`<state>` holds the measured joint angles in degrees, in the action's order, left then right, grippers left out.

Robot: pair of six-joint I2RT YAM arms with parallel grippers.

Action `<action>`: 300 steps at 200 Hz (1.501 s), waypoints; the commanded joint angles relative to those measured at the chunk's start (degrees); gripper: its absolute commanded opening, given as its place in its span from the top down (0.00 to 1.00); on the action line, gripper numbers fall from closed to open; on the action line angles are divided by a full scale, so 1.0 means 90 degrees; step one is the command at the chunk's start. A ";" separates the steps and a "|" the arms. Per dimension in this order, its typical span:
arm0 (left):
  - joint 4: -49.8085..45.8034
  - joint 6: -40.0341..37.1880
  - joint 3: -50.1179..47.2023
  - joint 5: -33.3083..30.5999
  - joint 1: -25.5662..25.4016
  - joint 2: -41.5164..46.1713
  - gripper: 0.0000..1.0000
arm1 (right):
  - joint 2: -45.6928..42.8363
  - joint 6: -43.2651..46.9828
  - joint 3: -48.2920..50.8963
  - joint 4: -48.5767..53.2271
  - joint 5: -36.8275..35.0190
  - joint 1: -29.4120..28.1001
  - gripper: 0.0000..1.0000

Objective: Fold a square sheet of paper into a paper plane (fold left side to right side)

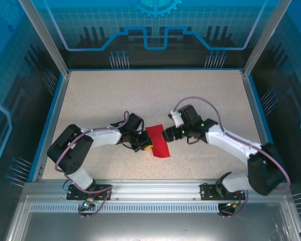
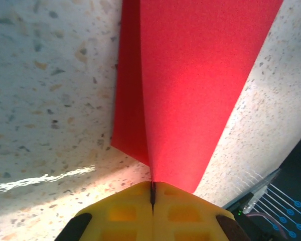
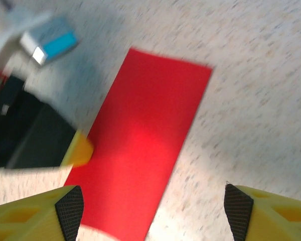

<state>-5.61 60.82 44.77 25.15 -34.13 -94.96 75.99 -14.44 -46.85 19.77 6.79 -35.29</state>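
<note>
The square sheet of paper (image 1: 158, 140) lies folded into a narrow bright red rectangle at the middle of the speckled table. My left gripper (image 1: 146, 147) is at its lower left edge, and in the left wrist view its yellow jaws (image 2: 153, 188) are shut on the red sheet (image 2: 190, 90), one layer lifting above the other. My right gripper (image 1: 169, 133) sits at the sheet's right edge. In the blurred right wrist view it (image 3: 153, 206) stands open above the paper (image 3: 145, 140), holding nothing. The left gripper's yellow fingertip (image 3: 80, 149) touches the sheet's left edge.
The table (image 1: 115, 95) is bordered by a blue rim (image 1: 50, 120) and see-through walls. An aluminium rail (image 1: 150, 187) runs along the near edge by the arm bases. The left arm's black wrist (image 3: 25, 130) lies close beside the paper.
</note>
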 commanded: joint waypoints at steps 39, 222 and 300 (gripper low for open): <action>0.0276 0.0437 0.0153 0.0483 -0.0042 -0.0201 0.97 | -0.1233 0.0656 0.1246 -0.0328 -0.1204 -0.2081 0.22; 0.0045 0.0158 0.0112 0.0510 0.0002 -0.0056 0.91 | 0.0954 0.1184 0.0118 -0.0436 -0.1046 -0.2374 1.00; -0.1396 -0.0928 0.0283 0.0249 0.0592 0.0697 0.63 | 0.1169 0.0781 0.0070 -0.0185 0.0703 -0.1656 1.00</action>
<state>-12.14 57.12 45.08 27.99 -31.09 -91.48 85.47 -5.10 -45.67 16.93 5.58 -52.38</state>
